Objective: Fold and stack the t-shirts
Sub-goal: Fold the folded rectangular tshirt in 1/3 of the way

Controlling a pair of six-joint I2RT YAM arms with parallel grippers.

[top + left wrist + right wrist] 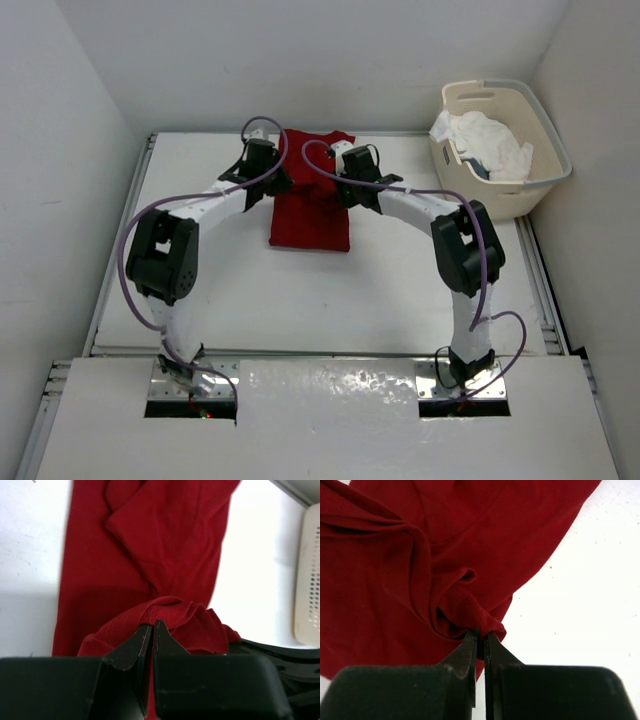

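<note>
Two pinches hold: the left tool [152,625] and right tool [481,634] each nip the red t-shirt [312,225], seemingly about midway along it, so carry both level, in step.

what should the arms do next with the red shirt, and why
Probably lay the held cloth down and open both end effectors. The left end effector and the right end effector are each shut on a bunched fold of the red shirt, while the rest lies on the table; laying the held folds down would let the cloth fold over.
</note>
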